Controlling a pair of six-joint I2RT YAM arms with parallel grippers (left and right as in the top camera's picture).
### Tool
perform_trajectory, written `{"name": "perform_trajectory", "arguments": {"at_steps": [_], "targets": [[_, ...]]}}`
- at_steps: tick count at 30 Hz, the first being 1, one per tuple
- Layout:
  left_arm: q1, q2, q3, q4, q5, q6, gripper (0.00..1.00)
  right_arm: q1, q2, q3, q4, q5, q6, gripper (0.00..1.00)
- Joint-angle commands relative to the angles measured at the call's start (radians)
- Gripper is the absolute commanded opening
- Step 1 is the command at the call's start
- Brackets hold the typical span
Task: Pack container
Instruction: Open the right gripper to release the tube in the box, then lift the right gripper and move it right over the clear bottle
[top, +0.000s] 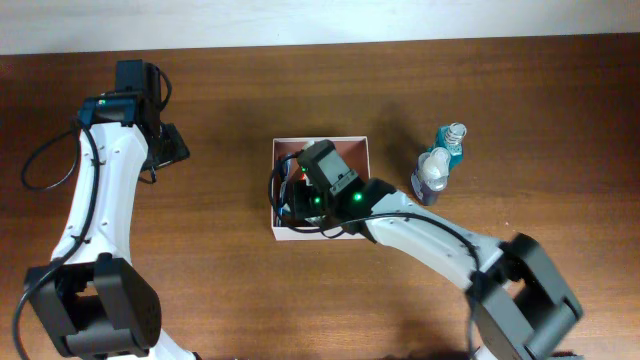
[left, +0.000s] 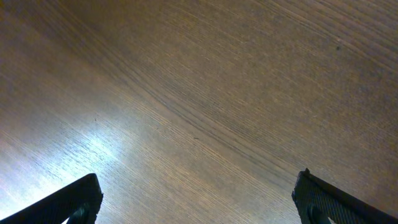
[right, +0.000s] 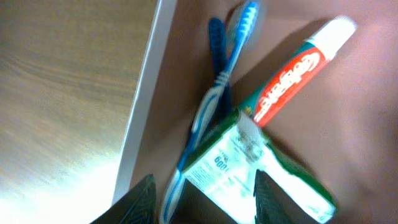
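1. The container (top: 290, 150) sits in the middle of the tabletop (top: 220, 260). It is a square, shallow box with white walls and a reddish-brown inside.
2. The right arm reaches across the container from the near right, and the right pincer (right: 205, 200) hangs inside its left half.
3. In the right wrist view, the container's white wall (right: 142, 106) runs just left of the pincer.
4. A blue toothbrush (right: 217, 81), a red and white toothpaste tube (right: 292, 81) and a green and white carton (right: 249, 168) lie on the container's floor.
5. The right pincer is spread apart. The carton's near corner and the toothbrush handle lie between its fingers (right: 143, 202). A gap shows between the left finger and the carton.
6. The left pincer (left: 199, 199) is spread wide over bare tabletop, well to the left of the container, with nothing between its tips.
7. A teal bottle (top: 452, 143) and a second small bottle (top: 430, 180) stand near the container's right side, outside it.
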Motion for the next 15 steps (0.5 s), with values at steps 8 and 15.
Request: {"name": "perform_trajectory", "arguments": {"at_steps": [8, 15], "targets": [[0.002, -0.004, 0.008, -0.002, 0.002, 0.005, 0.99, 0.007, -0.159, 0.212, -0.327, 0.202, -0.122, 0.45], [0.002, -0.004, 0.008, -0.002, 0.002, 0.005, 0.99, 0.006, -0.277, 0.268, -0.534, 0.339, -0.122, 0.49]]}}
